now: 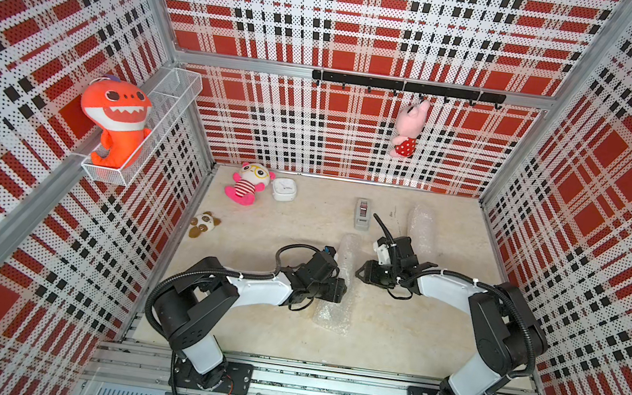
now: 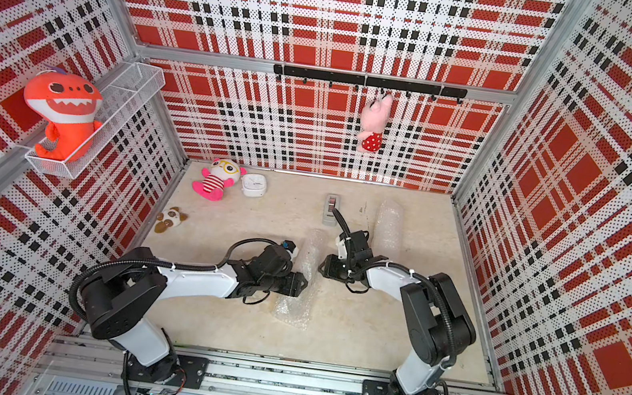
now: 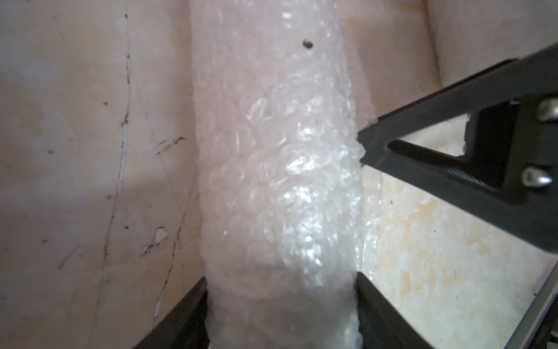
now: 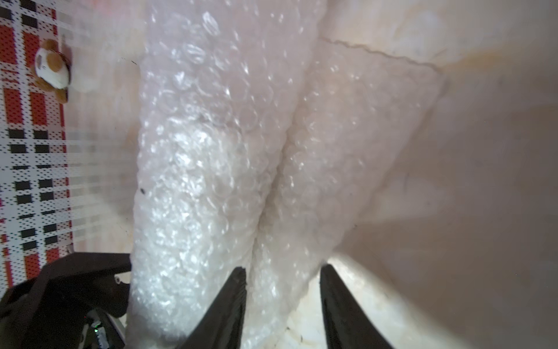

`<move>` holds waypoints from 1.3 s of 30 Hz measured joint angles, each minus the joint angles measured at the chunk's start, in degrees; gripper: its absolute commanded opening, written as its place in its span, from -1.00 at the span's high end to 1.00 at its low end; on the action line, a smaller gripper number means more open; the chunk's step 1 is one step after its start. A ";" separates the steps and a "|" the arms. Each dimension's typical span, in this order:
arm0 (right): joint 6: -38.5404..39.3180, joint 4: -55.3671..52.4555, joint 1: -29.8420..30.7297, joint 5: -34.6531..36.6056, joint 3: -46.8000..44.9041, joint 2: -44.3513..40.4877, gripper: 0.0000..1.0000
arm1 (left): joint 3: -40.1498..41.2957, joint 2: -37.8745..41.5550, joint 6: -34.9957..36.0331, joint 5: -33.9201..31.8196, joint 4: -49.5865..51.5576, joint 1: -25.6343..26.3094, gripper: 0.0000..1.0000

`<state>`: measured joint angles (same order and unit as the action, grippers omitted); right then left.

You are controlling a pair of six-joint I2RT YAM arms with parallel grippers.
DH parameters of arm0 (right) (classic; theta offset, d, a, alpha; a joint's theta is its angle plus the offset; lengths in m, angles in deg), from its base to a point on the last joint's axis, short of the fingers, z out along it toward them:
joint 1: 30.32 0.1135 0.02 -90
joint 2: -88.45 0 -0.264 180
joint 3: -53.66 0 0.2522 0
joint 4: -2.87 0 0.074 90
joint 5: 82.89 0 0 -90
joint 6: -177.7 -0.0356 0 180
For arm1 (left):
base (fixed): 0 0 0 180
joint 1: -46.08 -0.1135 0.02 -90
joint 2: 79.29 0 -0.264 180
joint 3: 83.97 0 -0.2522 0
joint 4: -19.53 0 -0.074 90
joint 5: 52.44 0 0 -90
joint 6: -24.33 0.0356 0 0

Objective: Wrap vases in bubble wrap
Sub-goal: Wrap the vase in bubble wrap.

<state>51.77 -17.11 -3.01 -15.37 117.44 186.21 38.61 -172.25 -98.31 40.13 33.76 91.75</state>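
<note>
Top views, both: show the left arm coming from its near-left base, elbow bent, forearm running right toward mid-table, with the left gripper set over the near bubble-wrap roll. Show the right arm rising from its near-right base, folded at the elbow, forearm running left, with the right gripper pointing left at that roll's right side, slightly farther away than the left gripper. Place the roll flat on the table around its middle, long axis near to far, far end a touch to the right, near end spread and crumpled. Place the far bubble-wrap roll well apart at far right, likewise lying near to far, right of the grey tape dispenser. Cannot read either jaw gap from up there. From the left wrist: left gripper closing around the roll, jaws wide, each against one side of it; also catches a finger of the right gripper touching the roll's right side. From the right wrist: right gripper part-way open, one finger in the crease between the roll and a loose flap spread on the table, the other at the flap's free edge, flap lying between them unpinched. Only there: a whiter, denser core inside the roll, and the panda toy beyond by the left wall. No vase surface plainly readable through the wrap.
</note>
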 measured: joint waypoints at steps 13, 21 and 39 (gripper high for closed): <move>-2.99 5.60 0.00 -3.85 -4.66 -3.80 0.96 | -0.26 0.66 3.08 0.50 1.97 0.00 -0.22; -5.70 6.95 0.20 -6.38 -4.52 -4.90 0.99 | -0.44 0.63 4.57 2.69 1.97 -0.22 -0.17; -21.22 26.86 0.96 -8.81 -5.84 1.05 0.97 | -3.34 -1.55 4.48 3.28 4.35 -1.70 -0.68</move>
<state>30.55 9.75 -2.04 -24.18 111.60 187.26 35.26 -173.81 -93.83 43.41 38.11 90.04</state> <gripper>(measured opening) 0.044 0.813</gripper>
